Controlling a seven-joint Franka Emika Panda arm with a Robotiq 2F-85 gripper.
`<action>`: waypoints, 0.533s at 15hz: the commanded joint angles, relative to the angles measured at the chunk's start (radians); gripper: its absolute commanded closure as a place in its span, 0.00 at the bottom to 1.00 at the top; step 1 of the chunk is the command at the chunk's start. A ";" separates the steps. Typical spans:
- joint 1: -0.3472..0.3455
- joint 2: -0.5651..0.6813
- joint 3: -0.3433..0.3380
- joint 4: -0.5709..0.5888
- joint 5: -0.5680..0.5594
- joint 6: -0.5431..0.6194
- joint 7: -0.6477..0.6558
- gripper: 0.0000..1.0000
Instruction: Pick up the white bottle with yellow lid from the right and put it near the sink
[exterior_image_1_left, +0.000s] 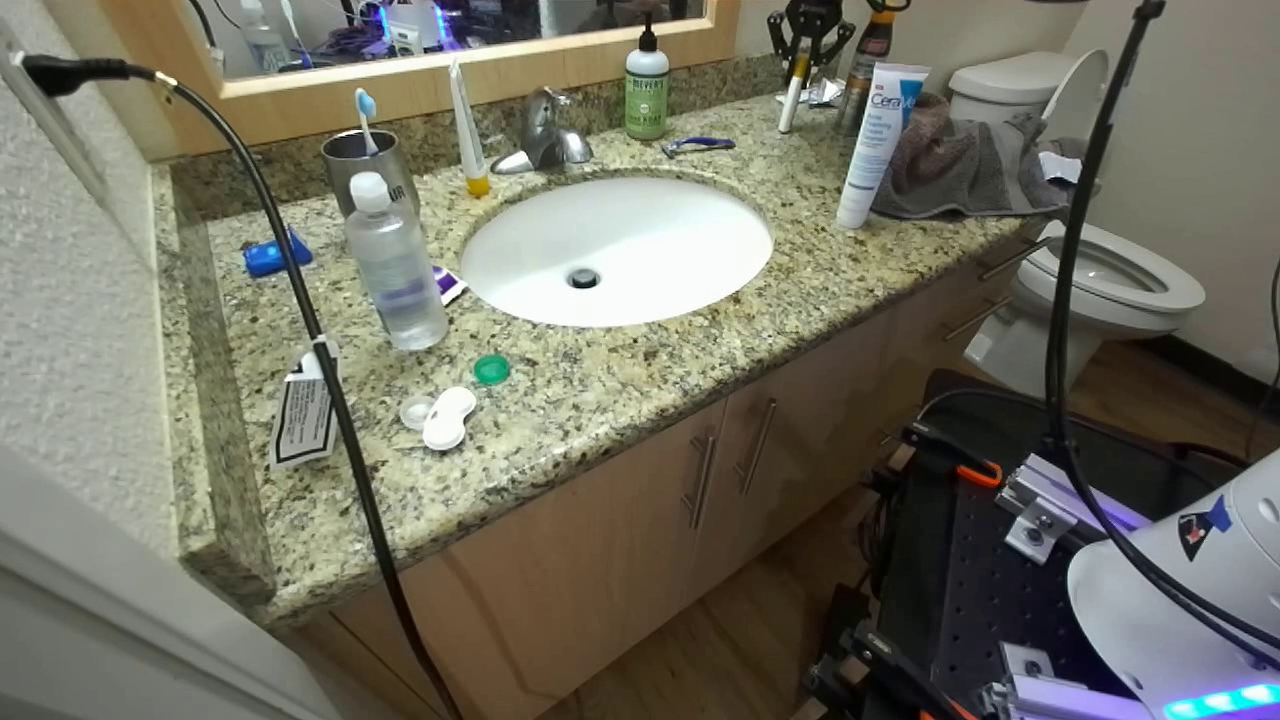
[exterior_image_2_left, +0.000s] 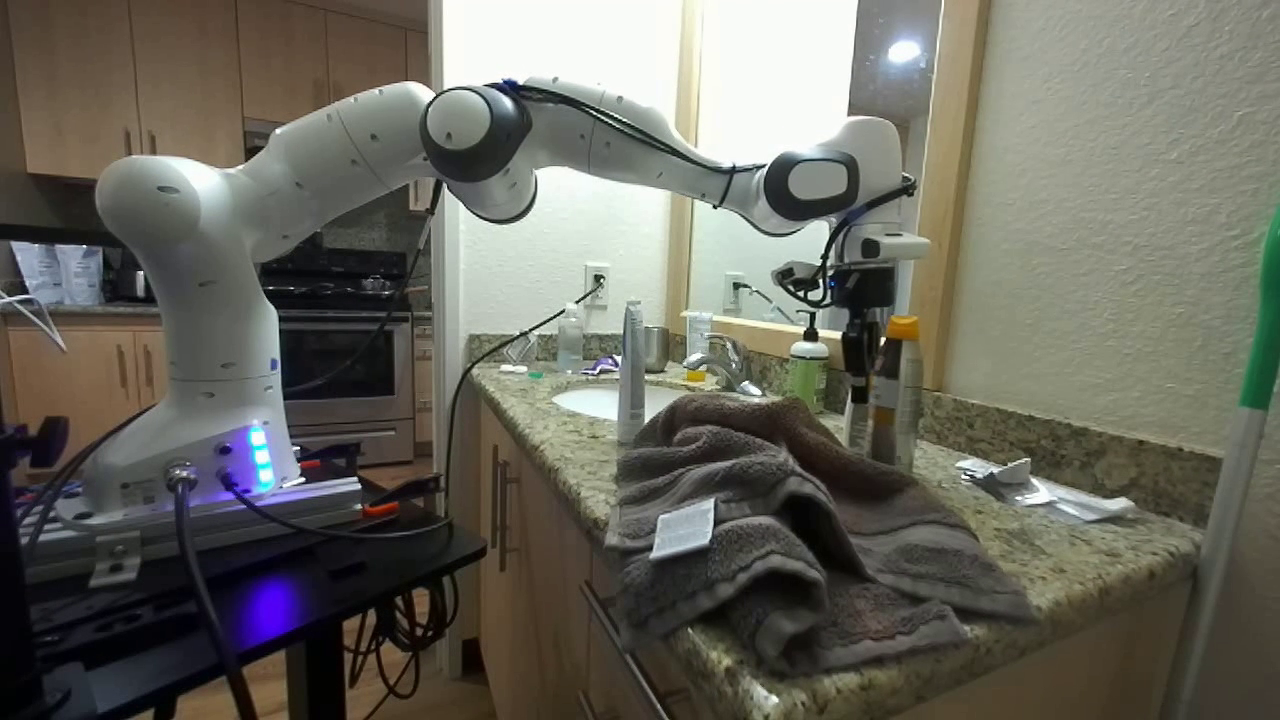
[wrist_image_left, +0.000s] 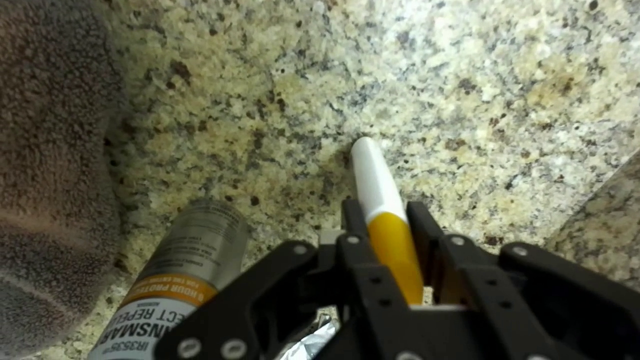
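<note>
In the wrist view the white bottle with yellow lid (wrist_image_left: 372, 172) stands on the speckled counter, its lid (wrist_image_left: 392, 245) between the two black fingers of my gripper (wrist_image_left: 385, 212). The fingers lie close along both sides of the lid, shut on it. An exterior view has the slim bottle (exterior_image_1_left: 791, 105) near the back wall, right of the sink (exterior_image_1_left: 680, 250), with my gripper (exterior_image_1_left: 808, 48) at its top. Its base appears to be at the counter surface. From another side, my gripper (exterior_image_2_left: 860, 365) points straight down, and only the bottle's lower part (exterior_image_2_left: 855, 425) shows.
An aerosol can (wrist_image_left: 195, 265) with an orange cap stands close beside my gripper. A crumpled grey towel (exterior_image_2_left: 800, 520) and foil (exterior_image_2_left: 1040, 495) lie nearby. A CeraVe tube (exterior_image_1_left: 880, 140), a razor (exterior_image_1_left: 700, 146) and a green soap bottle (exterior_image_1_left: 647, 95) stand or lie around the sink.
</note>
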 joint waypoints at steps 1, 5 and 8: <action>0.003 -0.001 -0.003 -0.010 -0.004 0.021 -0.004 0.94; 0.023 -0.048 0.007 -0.046 0.005 -0.006 -0.001 0.94; 0.055 -0.094 0.010 -0.094 0.010 -0.005 0.006 0.94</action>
